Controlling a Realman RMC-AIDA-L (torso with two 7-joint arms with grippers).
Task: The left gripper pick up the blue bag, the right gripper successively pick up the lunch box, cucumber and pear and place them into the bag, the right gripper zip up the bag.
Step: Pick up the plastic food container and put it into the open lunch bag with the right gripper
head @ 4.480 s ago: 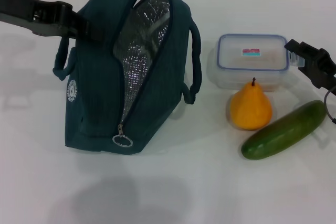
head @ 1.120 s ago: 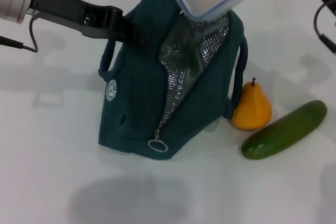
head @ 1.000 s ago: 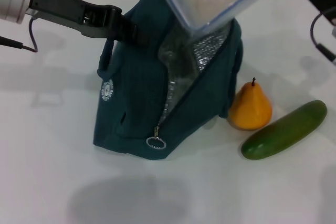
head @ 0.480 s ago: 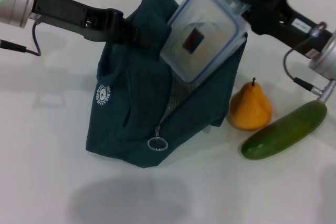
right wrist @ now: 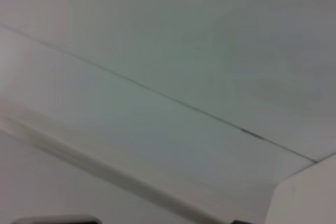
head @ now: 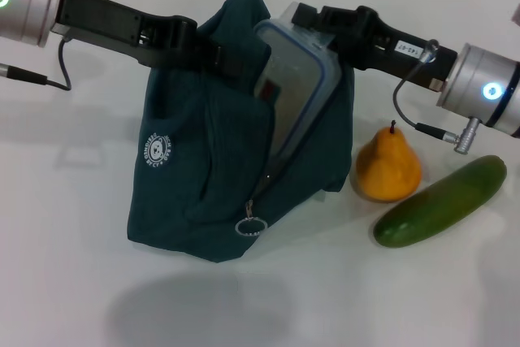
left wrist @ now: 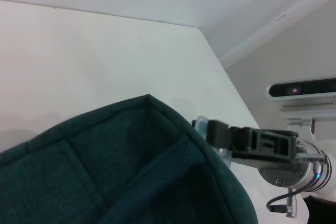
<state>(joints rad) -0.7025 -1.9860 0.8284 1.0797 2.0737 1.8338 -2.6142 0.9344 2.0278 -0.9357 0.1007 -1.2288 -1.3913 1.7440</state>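
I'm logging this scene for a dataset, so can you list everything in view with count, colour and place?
blue bag: one, dark teal-blue, standing on the table left of centre, zip open, held up at its top edge.
lunch box: one, clear with a blue-rimmed lid, tilted and partly inside the bag's opening.
pear: one, yellow-orange, upright on the table just right of the bag.
cucumber: one, green, lying on the table right of the pear.
table: one, white, under everything.
left hand: one, black, shut on the bag's top edge.
right hand: one, black, shut on the lunch box's upper end above the bag.
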